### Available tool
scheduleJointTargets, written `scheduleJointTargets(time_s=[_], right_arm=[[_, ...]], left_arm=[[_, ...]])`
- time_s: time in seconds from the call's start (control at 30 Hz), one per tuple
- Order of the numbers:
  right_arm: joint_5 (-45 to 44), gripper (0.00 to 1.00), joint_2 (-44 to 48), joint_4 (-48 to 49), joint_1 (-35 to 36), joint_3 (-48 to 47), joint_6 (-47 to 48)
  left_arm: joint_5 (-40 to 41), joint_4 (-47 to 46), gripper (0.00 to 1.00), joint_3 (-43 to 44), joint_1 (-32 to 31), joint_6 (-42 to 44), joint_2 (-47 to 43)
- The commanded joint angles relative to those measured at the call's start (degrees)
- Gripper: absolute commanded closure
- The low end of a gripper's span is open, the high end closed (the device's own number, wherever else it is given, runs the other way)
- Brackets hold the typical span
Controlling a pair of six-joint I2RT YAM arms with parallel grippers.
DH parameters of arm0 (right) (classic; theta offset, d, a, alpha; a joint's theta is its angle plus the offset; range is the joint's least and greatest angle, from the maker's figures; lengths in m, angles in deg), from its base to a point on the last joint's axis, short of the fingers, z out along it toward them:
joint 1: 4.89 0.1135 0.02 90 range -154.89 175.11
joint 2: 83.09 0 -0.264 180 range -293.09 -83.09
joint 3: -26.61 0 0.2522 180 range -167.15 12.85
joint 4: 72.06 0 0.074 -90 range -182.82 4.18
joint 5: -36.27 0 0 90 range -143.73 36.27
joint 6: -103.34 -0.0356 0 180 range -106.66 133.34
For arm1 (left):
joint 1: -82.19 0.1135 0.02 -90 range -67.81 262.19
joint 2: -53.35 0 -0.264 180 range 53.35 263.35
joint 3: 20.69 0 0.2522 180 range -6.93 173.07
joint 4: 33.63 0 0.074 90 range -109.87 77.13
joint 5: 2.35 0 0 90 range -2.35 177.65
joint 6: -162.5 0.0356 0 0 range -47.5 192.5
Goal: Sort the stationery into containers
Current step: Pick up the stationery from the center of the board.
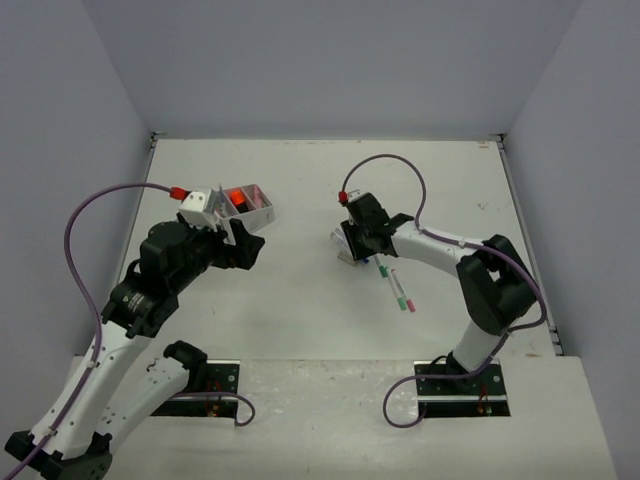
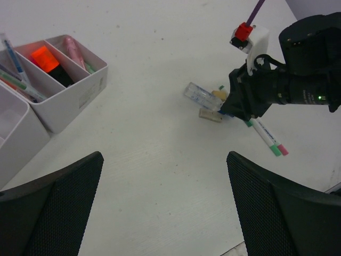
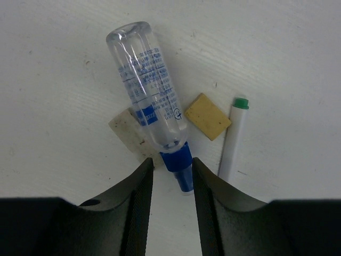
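Note:
A clear bottle (image 3: pixel 149 90) with a blue cap lies on the table, resting on a whitish flat piece (image 3: pixel 125 132). Beside it are a beige eraser (image 3: pixel 208 116) and a white pen with a green end (image 3: pixel 234 133). My right gripper (image 3: pixel 170 160) is closed in around the blue cap, its fingers on either side of it. Two thin pens (image 1: pixel 397 288) lie just near of that gripper (image 1: pixel 352 250). A white compartment tray (image 2: pixel 74 98) holds an orange marker (image 2: pixel 43 57), a pink one (image 2: pixel 72 48) and thin pens. My left gripper (image 2: pixel 164 154) hangs open over bare table, holding nothing.
A second white tray (image 2: pixel 16 133) stands against the first at the left. In the top view both trays (image 1: pixel 250 205) sit just beyond my left gripper (image 1: pixel 245 240). Walls close the table at the back and both sides.

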Motion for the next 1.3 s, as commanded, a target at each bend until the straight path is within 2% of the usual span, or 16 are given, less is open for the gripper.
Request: scheduleJointTargets(time_s=[0.0,0.2,0.27,0.37,0.47,0.5,0.57,0.8,0.93,1.13,1.27], right_arm=[[2.11,0.63,-2.74,-4.18,-0.1,-3.08,0.17],[2.1,0.63,-6.5,-6.67,-0.1,-5.39,-0.91],[2.58,0.66,-7.76,-7.93,-0.1,-6.47,-1.19],[2.51,0.75,-8.3,-8.03,-0.15,-6.84,-1.48],[1.63,0.81,-5.99,-6.26,-0.1,-5.27,-1.67],[1.51,0.85,-5.33,-5.96,-0.1,-4.89,-1.61],[0.78,1.0,-3.65,-5.47,0.01,-4.26,-1.47],[1.11,1.0,6.5,-4.88,0.86,-2.05,0.42],[4.66,1.0,10.73,-7.43,0.95,-1.69,0.37],[13.69,1.0,17.28,-13.21,1.28,-1.64,-0.18],[19.58,1.0,23.83,-12.69,2.13,0.32,-0.27]], left_arm=[[-1.93,0.03,0.0,0.47,0.01,2.41,-1.14],[-2.18,0.22,0.0,1.25,0.01,2.86,-1.03],[-2.29,0.11,0.0,1.17,0.01,2.86,-0.94],[-2.68,-0.26,0.0,0.89,0.01,2.73,-0.75],[-3.02,-0.76,0.0,0.91,0.01,2.42,-0.57],[-3.08,-1.01,0.0,0.83,0.01,2.4,-0.45],[-3.12,-1.31,0.0,0.52,0.0,2.19,-0.26],[-4.33,-6.57,0.0,-2.16,0.0,0.09,3.08],[-6.9,-10.62,0.0,-4.63,0.01,-5.13,3.98],[-15.37,-22.12,0.0,-9.16,0.01,-8.4,5.76],[-23.43,-39.27,0.0,-15.81,0.01,-16.97,7.93]])
